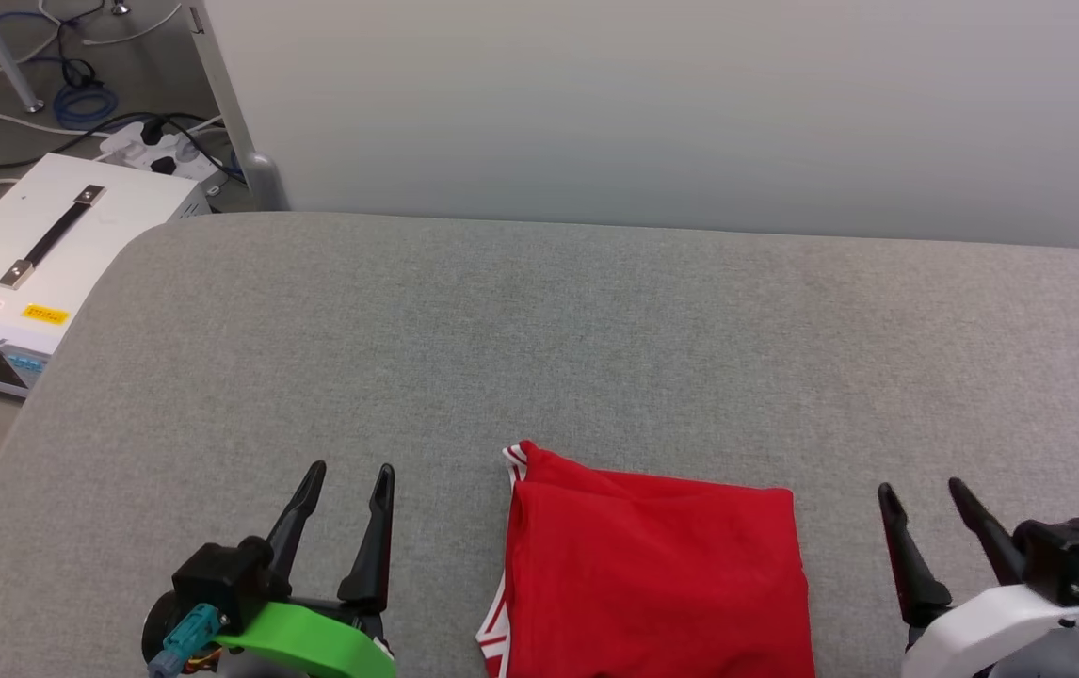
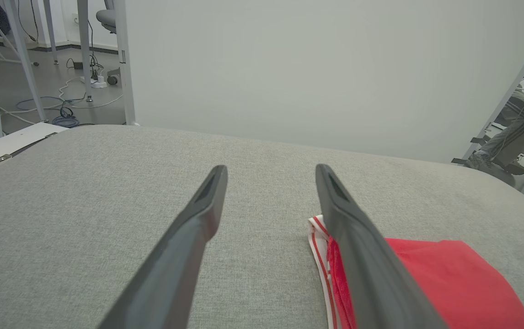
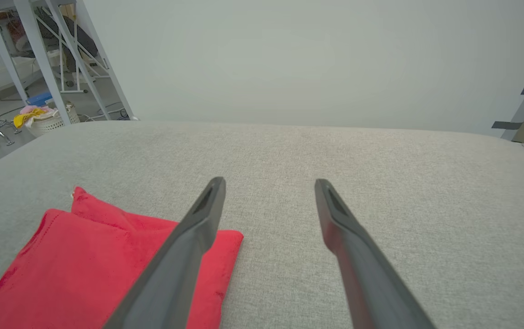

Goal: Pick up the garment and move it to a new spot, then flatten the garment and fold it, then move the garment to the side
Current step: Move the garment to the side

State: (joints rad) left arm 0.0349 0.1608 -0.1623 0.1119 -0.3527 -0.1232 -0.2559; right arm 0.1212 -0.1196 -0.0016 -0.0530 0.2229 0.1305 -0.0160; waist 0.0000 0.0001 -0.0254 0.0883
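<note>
The garment (image 1: 652, 574) lies folded into a red rectangle at the near edge of the grey padded table (image 1: 539, 330), with red-and-white striped trim showing along its left side. My left gripper (image 1: 351, 476) stands open to the left of it, nothing between its fingers. On the other side my right gripper (image 1: 921, 492) is open too, apart from the cloth. The left wrist view has the garment (image 2: 449, 278) partly behind my right-hand finger (image 2: 358, 251). In the right wrist view the garment (image 3: 74, 256) lies at the lower left, partly behind a finger (image 3: 189, 246).
A white equipment box (image 1: 40, 273) with a black handle sits on the floor off the table's left edge, with cables and a power strip (image 1: 149, 146) behind it. A pale wall panel (image 1: 671, 104) backs the table. A person's legs (image 2: 513, 137) show far right.
</note>
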